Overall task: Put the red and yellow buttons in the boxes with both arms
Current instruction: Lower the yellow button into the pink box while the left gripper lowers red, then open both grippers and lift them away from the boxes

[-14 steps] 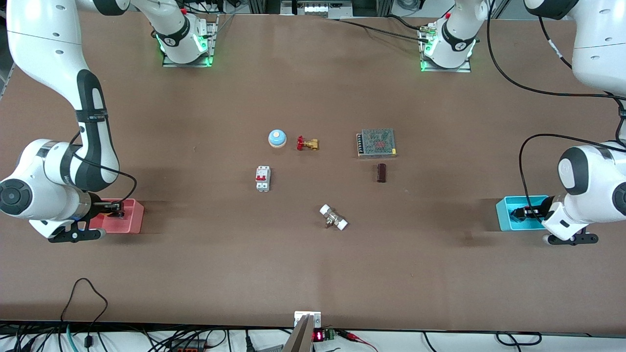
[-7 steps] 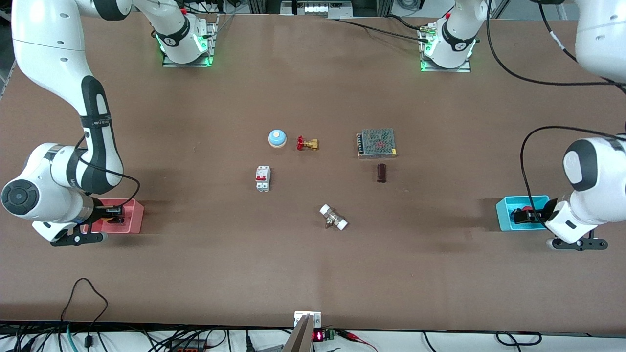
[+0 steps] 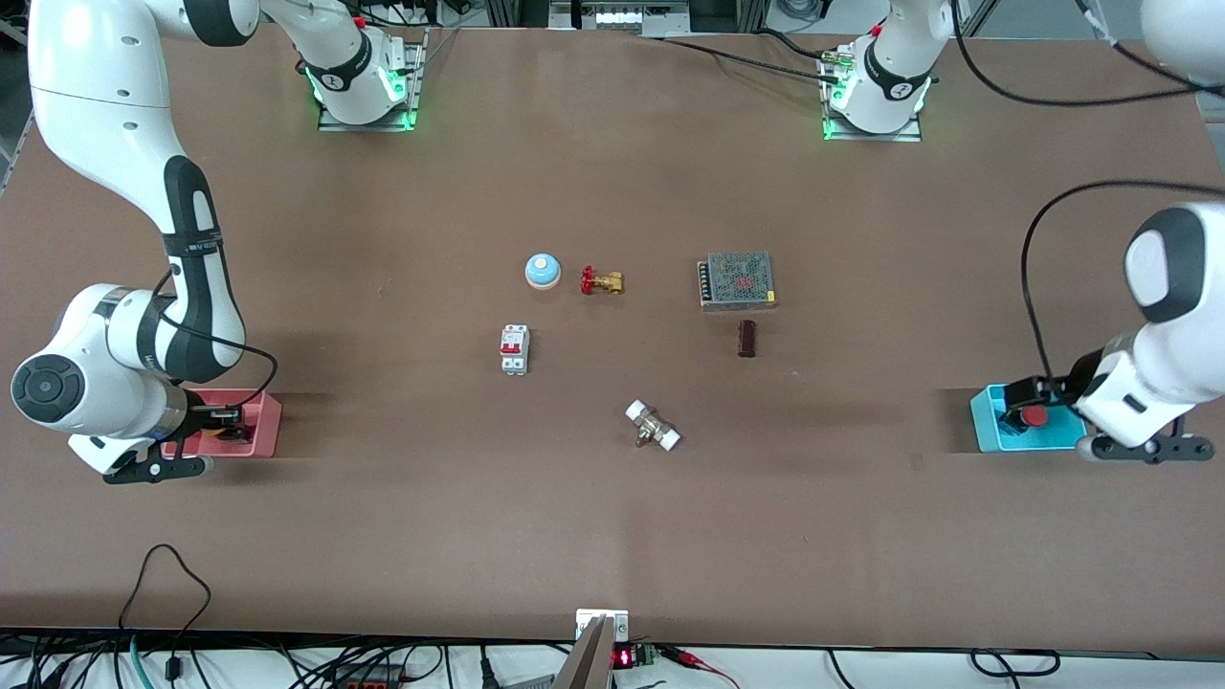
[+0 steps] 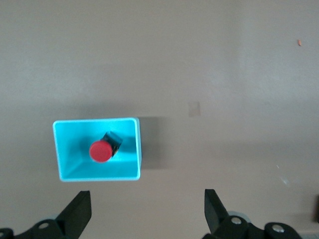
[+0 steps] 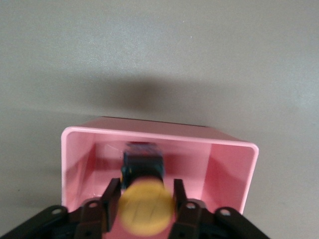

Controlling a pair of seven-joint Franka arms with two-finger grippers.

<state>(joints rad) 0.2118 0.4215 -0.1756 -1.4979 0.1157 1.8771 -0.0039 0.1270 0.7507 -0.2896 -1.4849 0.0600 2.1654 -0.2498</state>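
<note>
The red button [image 3: 1033, 416] lies in the cyan box [image 3: 986, 423] at the left arm's end of the table. In the left wrist view it rests tilted [image 4: 100, 151] on the box floor [image 4: 67, 160]. My left gripper [image 3: 1038, 400] is open and empty above that box, its fingers wide apart [image 4: 147, 201]. My right gripper [image 3: 225, 421] is low inside the pink box [image 3: 270, 423] at the right arm's end. The yellow button [image 5: 147, 209] sits between its fingers, cap up and blurred. The fingers [image 5: 110, 195] stand just beside the cap, over the pink box [image 5: 159, 135].
Mid-table stand a blue-domed bell [image 3: 543, 271], a red-handled brass valve [image 3: 601, 281], a white breaker [image 3: 515, 349], a meshed power supply [image 3: 737, 279], a dark cylinder [image 3: 746, 338] and a white-ended fitting [image 3: 653, 426].
My left gripper has let go of the red button and risen out of the cyan box. My right gripper has stayed low in the pink box, and the yellow button now blurs between its fingers.
</note>
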